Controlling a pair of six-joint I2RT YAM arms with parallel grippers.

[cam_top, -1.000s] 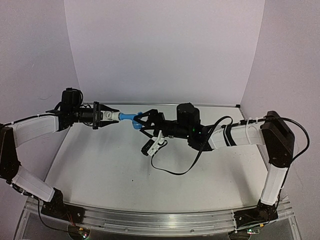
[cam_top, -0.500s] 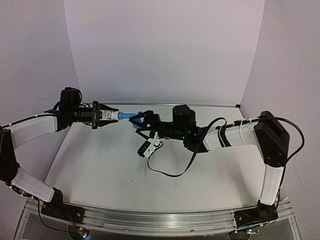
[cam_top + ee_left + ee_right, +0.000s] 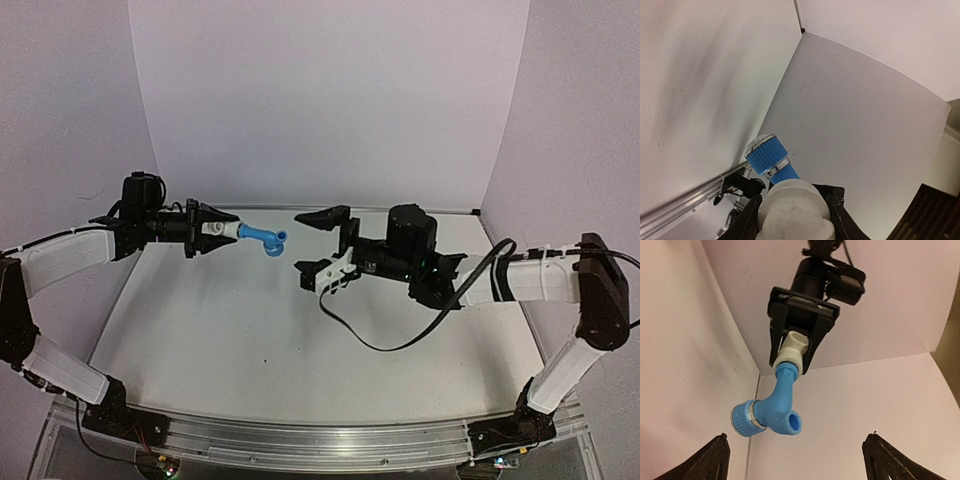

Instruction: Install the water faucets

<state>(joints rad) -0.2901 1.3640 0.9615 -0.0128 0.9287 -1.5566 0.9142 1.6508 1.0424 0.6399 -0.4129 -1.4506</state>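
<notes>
The light-blue tap [image 3: 262,238] with its bent spout is joined to the white fitting [image 3: 219,231]. My left gripper [image 3: 207,232] is shut on the white fitting and holds the pair level in the air above the table's back left. In the left wrist view the fitting [image 3: 792,207] sits between the fingers and the tap's ribbed blue knob [image 3: 767,154] sticks out beyond it. My right gripper [image 3: 318,246] is open and empty, a short way right of the tap and apart from it. The right wrist view shows the tap [image 3: 771,407], the fitting [image 3: 793,350] and the open right gripper [image 3: 796,442].
A black cable [image 3: 372,338] loops from the right wrist through the air back up to the right arm. White walls close the back and sides. An aluminium rail [image 3: 320,442] runs along the near edge by the arm bases.
My right gripper has let go of the blue tap, opened wide and drawn back to the right. The tap stays on the white fitting in my left gripper, which has barely moved.
</notes>
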